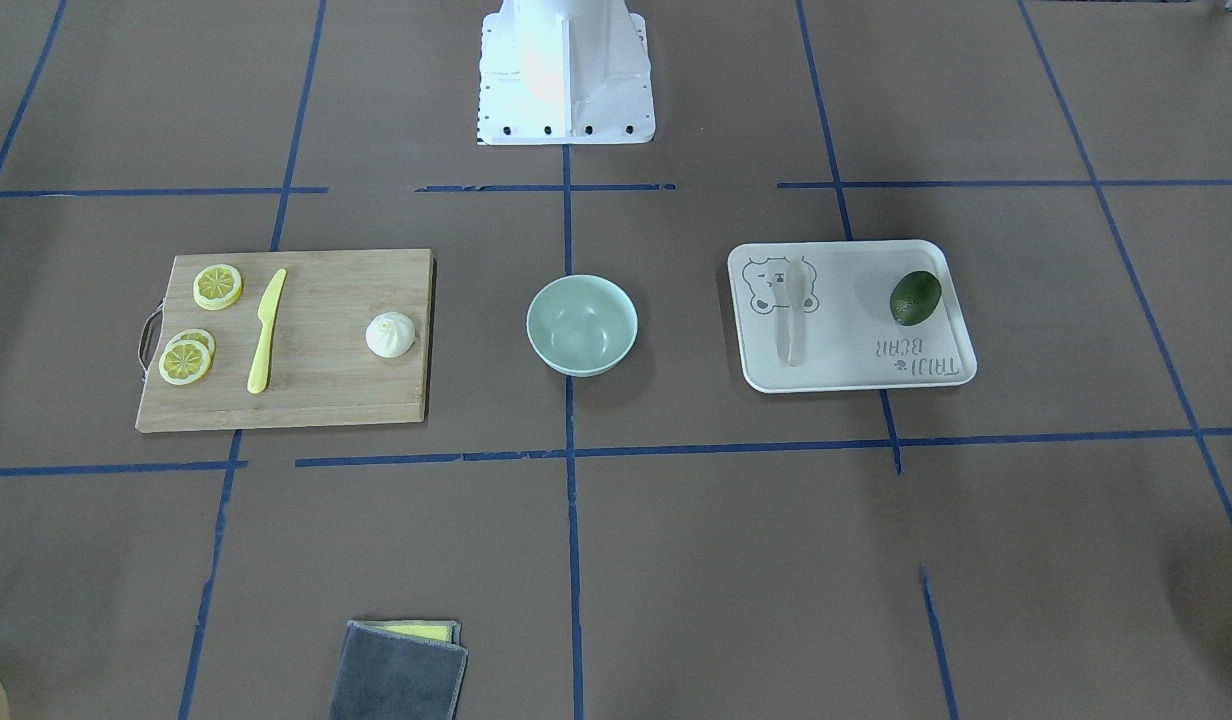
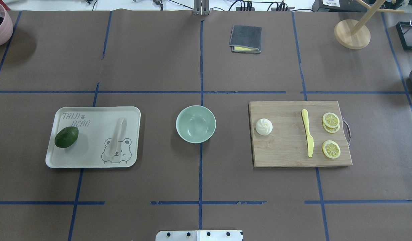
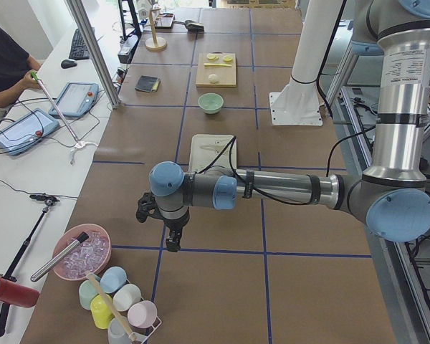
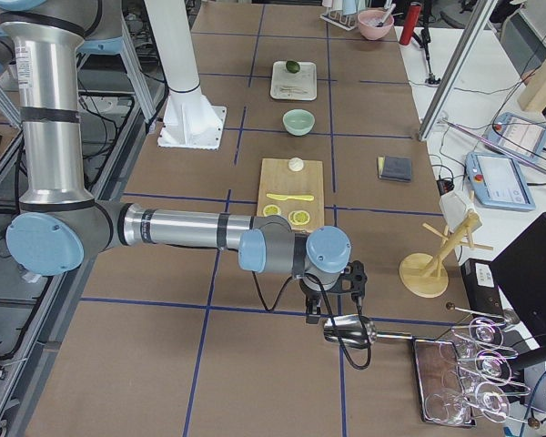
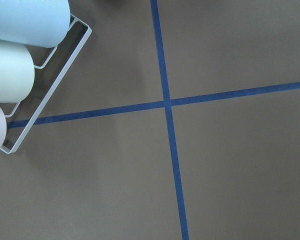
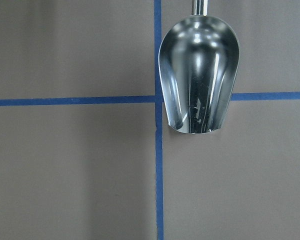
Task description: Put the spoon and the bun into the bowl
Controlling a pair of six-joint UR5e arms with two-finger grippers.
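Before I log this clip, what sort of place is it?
Probably a robotics lab bench: brown paper-covered table gridded with blue tape, silver-and-blue robot arm, and blue-cased tablets on a side desk.

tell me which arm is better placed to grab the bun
Right. The bun sits on the cutting board on the robot's right of the bowl, likely nearer the right arm.

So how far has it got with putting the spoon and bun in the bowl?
Nothing is done yet: the bowl is empty. Neither item is in hand; the left arm and right arm are far off to the sides. All is left: the spoon lies on the tray, the bun on the cutting board.
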